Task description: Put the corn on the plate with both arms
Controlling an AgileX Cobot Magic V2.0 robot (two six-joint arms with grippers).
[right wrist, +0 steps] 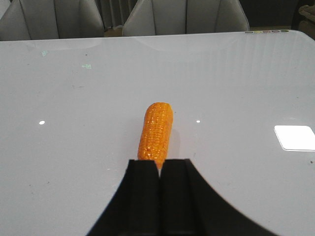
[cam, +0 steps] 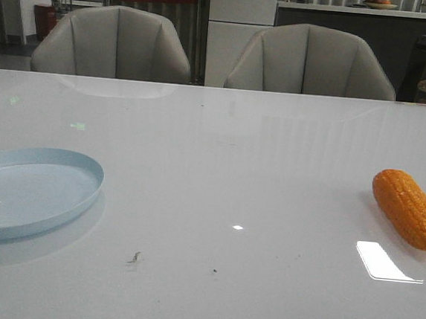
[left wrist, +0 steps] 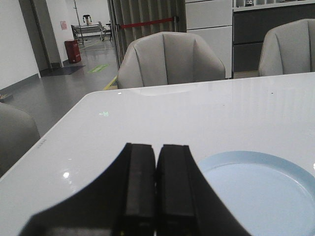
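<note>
**Layout: plate left, corn right, both on counter**

You've got the plate [cam: 27, 192] on the counter [cam: 227, 168] at far left, partly cut off by the front view's edge. The corn [cam: 408, 208] lies on the counter at far right, well apart from the plate, w/ bare counter btwn them. Corn runs diagonally, one end toward the back, other toward the near right. Nothing in the plate. Behind the counter you see two chairs side by side: one [cam: 113, 42] behind-left, one [cam: 311, 61] behind-right. Left pincer [left wrist: 156, 187] is held high above the counter, back from the plate; right pincer [right wrist: 160, 196] is held high too, well short of the corn, in line w/ it.
</note>
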